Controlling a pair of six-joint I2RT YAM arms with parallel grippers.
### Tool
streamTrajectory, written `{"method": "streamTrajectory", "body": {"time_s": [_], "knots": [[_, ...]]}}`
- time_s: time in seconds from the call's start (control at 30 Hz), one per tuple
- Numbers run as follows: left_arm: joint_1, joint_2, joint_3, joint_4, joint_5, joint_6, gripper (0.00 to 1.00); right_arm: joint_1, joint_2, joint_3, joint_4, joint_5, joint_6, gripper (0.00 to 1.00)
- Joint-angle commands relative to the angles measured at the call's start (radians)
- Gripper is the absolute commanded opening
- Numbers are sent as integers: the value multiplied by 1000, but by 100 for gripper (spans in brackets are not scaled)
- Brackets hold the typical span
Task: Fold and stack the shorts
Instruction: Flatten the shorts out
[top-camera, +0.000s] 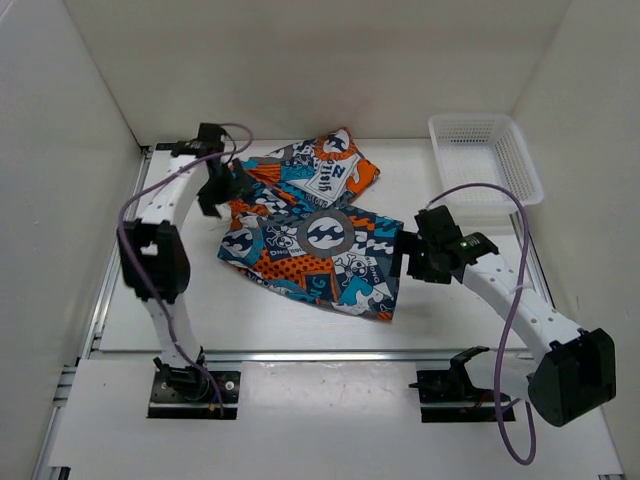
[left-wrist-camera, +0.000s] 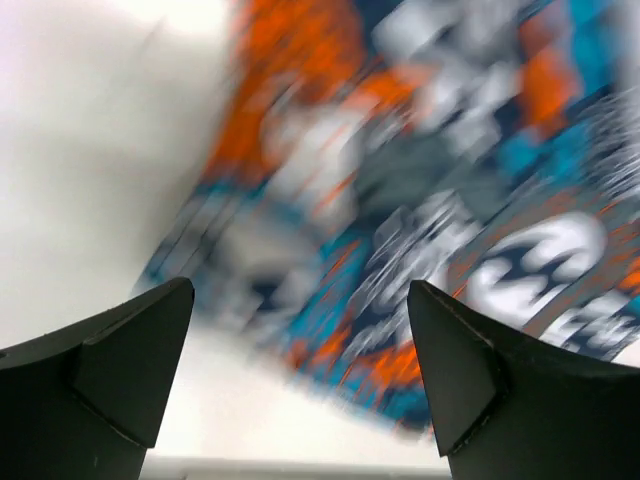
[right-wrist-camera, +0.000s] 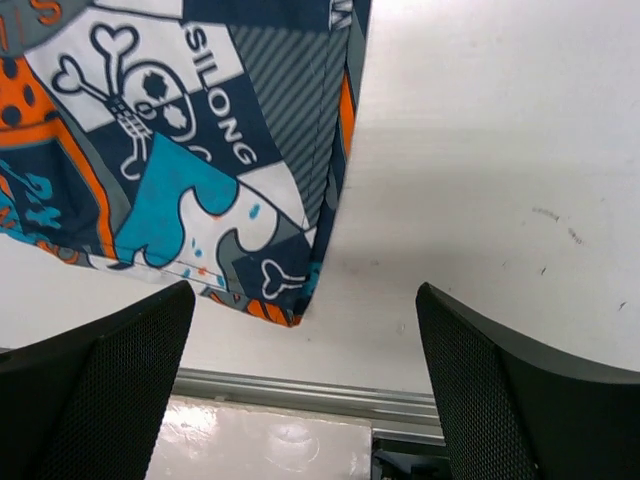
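Shorts (top-camera: 310, 245) spread mid-table (top-camera: 300, 330), upper part bunched toward far edge. Left gripper (left-wrist-camera: 300, 288) over shorts' far-left edge, jaws wide apart, holding nothing. Right gripper (right-wrist-camera: 305, 290) over shorts' near-right corner, jaws wide, empty. Mesh basket (top-camera: 485, 160) in far-right corner

Left wrist view: shorts (left-wrist-camera: 420, 200) smeared by blur, print unreadable. The cloth runs off the frame at 12 and 3 o'clock. Both fingers of the left gripper (left-wrist-camera: 300, 300) are cut off at 6 o'clock.

Right wrist view: shorts run off at 9 and 12 o'clock. The fingers of the right gripper (right-wrist-camera: 305, 300) are cut off at 6 o'clock.

Top view: left gripper covers the shorts' 10 o'clock edge; cannot tell whether it touches the cloth. Right gripper's fingertips cannot be made out against its dark body.
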Motion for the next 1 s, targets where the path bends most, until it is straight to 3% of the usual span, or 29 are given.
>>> {"method": "streamTrajectory", "body": {"time_s": [0.0,0.03,0.13,0.17,0.23,0.4,0.5,0.67,0.83,0.87,0.9,0.97], "knots": [[73,-413,-261,5,-77,-42,100,-8,-46,-52,-2,-45,26,96],[116,-528,-423,37,-86,-72,100,-8,-58,-72,-2,-71,46,96],[202,-655,-733,135,-2,-117,70,-8,-84,-100,-2,-109,86,94],[222,-690,-797,155,53,-131,65,-8,-94,-111,-2,-109,95,94],[248,-691,-927,226,125,-131,70,-8,-104,-120,-2,-143,127,94],[248,-547,-990,326,210,-143,93,-8,-152,-186,-2,-216,225,92],[239,-458,-956,356,228,-134,98,-8,-195,-244,-2,-250,315,92],[194,-330,-893,380,238,-134,95,-22,-226,-330,18,-345,458,92],[164,-234,-826,390,238,-134,65,-55,-137,-382,108,-474,544,92],[164,-234,-825,390,238,-134,46,-55,-121,-382,127,-496,576,91],[154,-234,-816,390,238,-134,34,-55,-95,-394,160,-519,593,91],[154,-234,-816,390,228,-125,20,-55,-84,-420,200,-534,632,89]]}}
